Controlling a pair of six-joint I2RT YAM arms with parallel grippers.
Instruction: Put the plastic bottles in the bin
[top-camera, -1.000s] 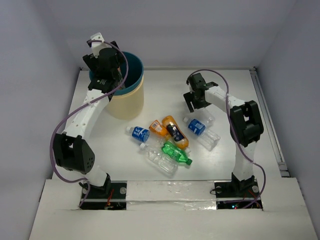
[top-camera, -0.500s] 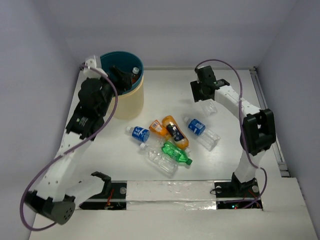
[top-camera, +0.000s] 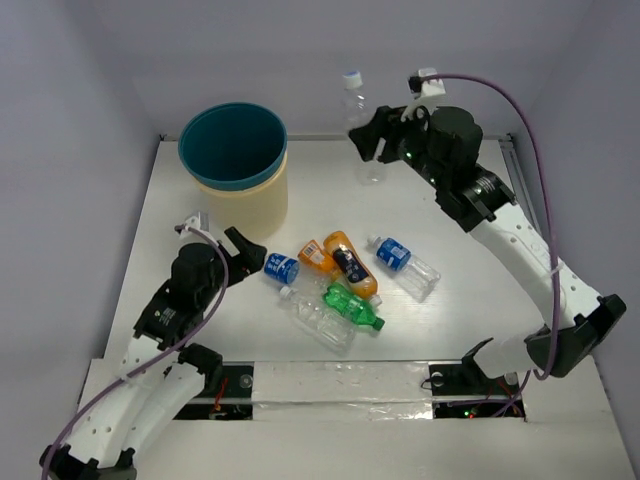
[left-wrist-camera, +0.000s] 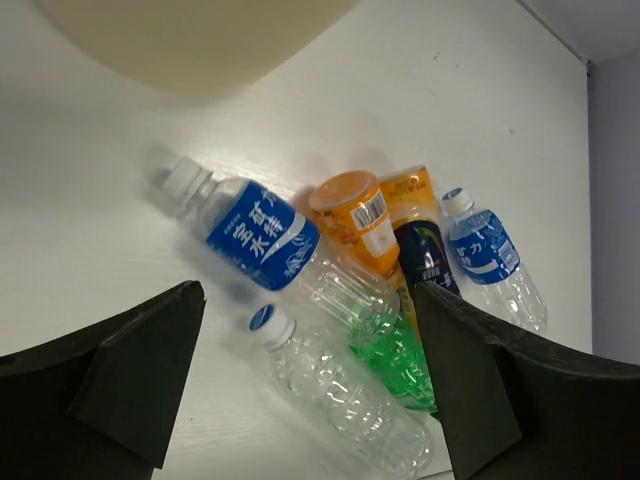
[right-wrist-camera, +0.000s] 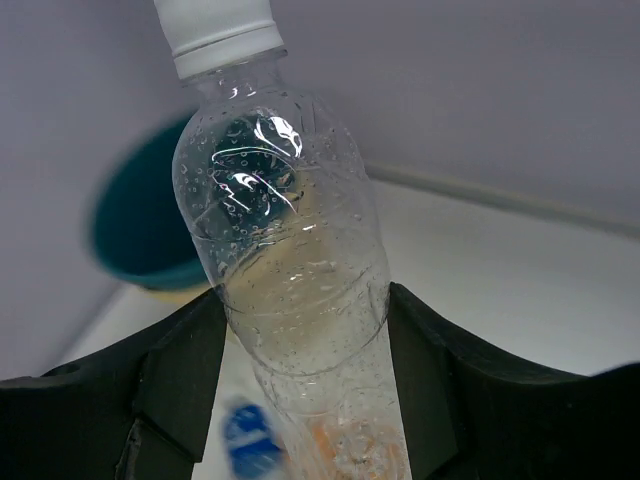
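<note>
Clamping a clear, unlabelled plastic bottle (right-wrist-camera: 280, 230) in the right gripper (right-wrist-camera: 300, 385).
Holding high, likely to clear the round teal-rimmed bin (top-camera: 250, 205); hovering the wide-open, empty left gripper (left-wrist-camera: 310, 345) over clear, orange, green bottles (top-camera: 345, 268) on the surface (top-camera: 320, 190).

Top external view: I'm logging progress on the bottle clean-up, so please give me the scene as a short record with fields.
right gripper: shut on held bottle, clear, white cap up, in the air
left gripper: open, empty, near the blue-label bottle
lying loose: six in all; also second blue-label bottle, orange bottle, dark-label orange bottle, green bottle, plain clear bottle
bin: upright, far-left, well left of the held bottle
</note>
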